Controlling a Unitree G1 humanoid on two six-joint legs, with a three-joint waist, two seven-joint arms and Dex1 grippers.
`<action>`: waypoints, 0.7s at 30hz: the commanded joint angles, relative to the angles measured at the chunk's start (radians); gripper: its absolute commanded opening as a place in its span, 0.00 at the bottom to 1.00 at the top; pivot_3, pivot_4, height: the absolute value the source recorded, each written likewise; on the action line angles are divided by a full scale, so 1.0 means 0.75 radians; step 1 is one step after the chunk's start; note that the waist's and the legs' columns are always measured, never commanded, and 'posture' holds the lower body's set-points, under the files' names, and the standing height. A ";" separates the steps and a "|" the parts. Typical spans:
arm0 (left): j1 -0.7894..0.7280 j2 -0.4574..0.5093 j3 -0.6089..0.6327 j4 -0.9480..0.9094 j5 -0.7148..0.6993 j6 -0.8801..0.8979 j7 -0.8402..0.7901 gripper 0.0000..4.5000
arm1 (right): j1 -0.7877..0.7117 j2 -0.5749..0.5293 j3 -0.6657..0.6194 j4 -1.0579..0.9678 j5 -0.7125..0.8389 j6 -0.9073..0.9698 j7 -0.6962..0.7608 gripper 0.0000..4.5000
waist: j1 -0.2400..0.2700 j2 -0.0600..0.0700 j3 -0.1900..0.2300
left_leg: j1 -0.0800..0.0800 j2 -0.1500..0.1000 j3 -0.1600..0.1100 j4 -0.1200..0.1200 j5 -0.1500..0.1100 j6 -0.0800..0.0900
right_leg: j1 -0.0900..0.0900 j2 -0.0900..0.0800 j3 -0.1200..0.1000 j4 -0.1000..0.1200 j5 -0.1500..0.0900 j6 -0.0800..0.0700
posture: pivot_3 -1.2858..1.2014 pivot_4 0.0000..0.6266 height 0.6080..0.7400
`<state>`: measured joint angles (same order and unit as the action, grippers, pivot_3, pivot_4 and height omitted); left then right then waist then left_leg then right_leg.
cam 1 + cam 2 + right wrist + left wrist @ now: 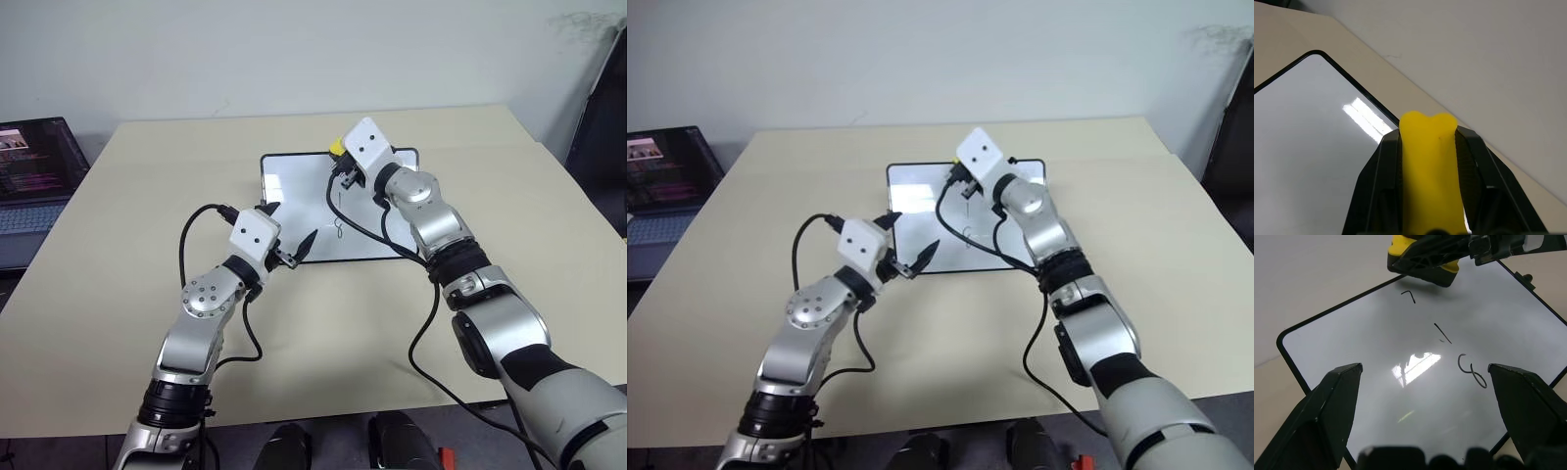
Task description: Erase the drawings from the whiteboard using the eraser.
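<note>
Right tool (1429, 161): both black fingers clamped on the eraser (1430, 166), yellow block pinched hard enough that its free end bulges past the fingertips. In the left wrist view the eraser sits over the far part of the whiteboard (1400, 382), just beyond the top mark. Contact with the board cannot be confirmed; it appears to hover slightly above.

Left tool (1425, 396): fingers spread wide, gripping nothing, pointed across the near edge of the board. From the head views it sits near the board's near left corner. Whether it touches the frame: cannot tell.

Drawings (1442, 335): 3 thin dark marks in a column, all intact. Top reads as "7", middle a short slanted stroke like "1", bottom a looped figure like "8". No smears visible.

Whiteboard lies flat on the beige surface (147, 196), roughly centred ahead of the robot. Laptop (34, 176) at the left edge of the scene, screen lit; its text is too small to read. No brand or label legible anywhere.

Step in hand (judgement): eraser acquired and carried over the board; wiping not yet begun. Next move calls for lowering the eraser onto the "7" with its flat face down, then dragging along the column through all 3 marks, with steady pressure. Risk: board sliding if unbraced.
</note>
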<state>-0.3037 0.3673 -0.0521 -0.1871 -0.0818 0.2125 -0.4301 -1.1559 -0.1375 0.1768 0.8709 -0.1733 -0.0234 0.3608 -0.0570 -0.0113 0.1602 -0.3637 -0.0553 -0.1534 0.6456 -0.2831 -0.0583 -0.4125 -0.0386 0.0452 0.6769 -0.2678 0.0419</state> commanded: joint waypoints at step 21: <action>0.048 0.009 0.027 -0.037 0.006 -0.031 0.015 1.00 | -0.068 0.073 0.064 0.213 -0.078 -0.032 -0.017 0.25 | -0.005 0.000 0.000 | 0.003 0.000 0.000 0.001 -0.001 0.002 | 0.001 0.001 0.001 0.004 0.000 -0.001 | 0.52 0.24 1.00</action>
<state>-0.2652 0.3719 -0.0479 -0.1881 -0.0817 0.2107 -0.4253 -1.2026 -0.0887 0.2198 1.0273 -0.2255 -0.0528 0.3380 -0.0607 -0.0113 0.1601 -0.3613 -0.0550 -0.1533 0.6460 -0.2838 -0.0569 -0.4114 -0.0381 0.0458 0.6797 -0.2677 0.0415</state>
